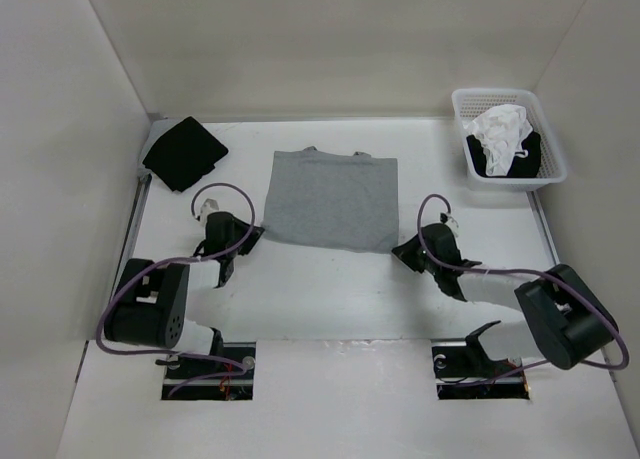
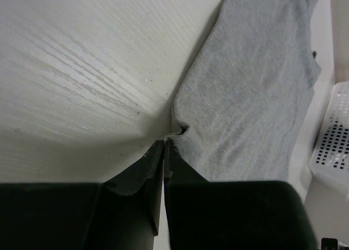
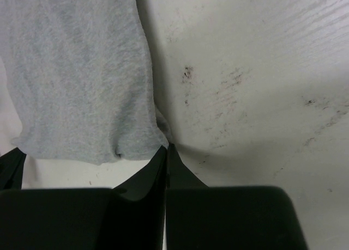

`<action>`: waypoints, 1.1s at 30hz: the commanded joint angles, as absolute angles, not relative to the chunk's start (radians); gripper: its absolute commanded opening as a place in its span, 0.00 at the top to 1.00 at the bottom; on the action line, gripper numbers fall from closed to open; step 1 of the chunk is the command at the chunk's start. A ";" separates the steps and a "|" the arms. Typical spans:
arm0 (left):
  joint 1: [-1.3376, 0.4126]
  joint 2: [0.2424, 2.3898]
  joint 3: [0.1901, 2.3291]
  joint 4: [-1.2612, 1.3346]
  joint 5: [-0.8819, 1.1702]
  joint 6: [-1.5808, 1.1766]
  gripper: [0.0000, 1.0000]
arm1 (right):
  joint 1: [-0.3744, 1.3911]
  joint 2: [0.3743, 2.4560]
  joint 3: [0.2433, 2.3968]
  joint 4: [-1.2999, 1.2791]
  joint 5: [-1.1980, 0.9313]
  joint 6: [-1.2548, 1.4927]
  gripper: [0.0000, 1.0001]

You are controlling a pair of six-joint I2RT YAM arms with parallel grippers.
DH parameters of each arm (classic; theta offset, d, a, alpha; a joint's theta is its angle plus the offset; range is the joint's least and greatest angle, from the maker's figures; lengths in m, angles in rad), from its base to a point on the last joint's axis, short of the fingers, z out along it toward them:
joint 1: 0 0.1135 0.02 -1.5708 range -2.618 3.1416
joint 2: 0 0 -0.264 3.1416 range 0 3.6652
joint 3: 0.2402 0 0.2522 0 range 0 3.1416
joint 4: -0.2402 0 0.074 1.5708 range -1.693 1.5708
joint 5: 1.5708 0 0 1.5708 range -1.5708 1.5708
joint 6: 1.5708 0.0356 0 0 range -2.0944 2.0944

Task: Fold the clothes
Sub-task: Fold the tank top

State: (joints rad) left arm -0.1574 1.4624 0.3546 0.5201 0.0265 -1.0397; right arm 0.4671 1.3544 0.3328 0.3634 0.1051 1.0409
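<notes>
The clothes (image 1: 330, 199), a light grey tank top, lie flat in the middle of the table with the straps at the far side. My left gripper (image 1: 253, 238) sits at the near left corner of the hem. In the left wrist view its jaws (image 2: 164, 141) are shut, pinching the edge of the clothes (image 2: 245, 92), which puckers at the tips. My right gripper (image 1: 402, 249) is at the near right corner. Its jaws (image 3: 167, 148) are shut on the corner of the clothes (image 3: 76, 81), low against the table.
A black cloth square (image 1: 185, 152) lies at the far left by the wall. At the far right stands a white basket (image 1: 546, 136) holding white and black garments, its perforated wall (image 2: 332, 152) showing in the left wrist view. Walls close in the table on three sides.
</notes>
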 commanded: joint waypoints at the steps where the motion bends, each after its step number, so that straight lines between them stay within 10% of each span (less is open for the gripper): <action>1: -0.131 1.327 0.345 0.532 0.031 -1.043 1.00 | 0.453 1.261 0.351 0.368 0.143 1.009 1.00; 15: -0.186 0.519 0.673 -0.066 -0.034 -0.977 1.00 | 0.631 0.413 0.792 -0.512 0.425 0.736 1.00; 25: -0.225 0.452 0.914 -0.215 -0.046 -0.950 1.00 | 0.958 0.454 1.117 -0.643 0.575 0.663 1.00; 33: -0.185 0.598 0.681 -0.141 -0.071 -0.942 1.00 | 0.698 0.725 0.911 -0.392 0.300 0.617 1.00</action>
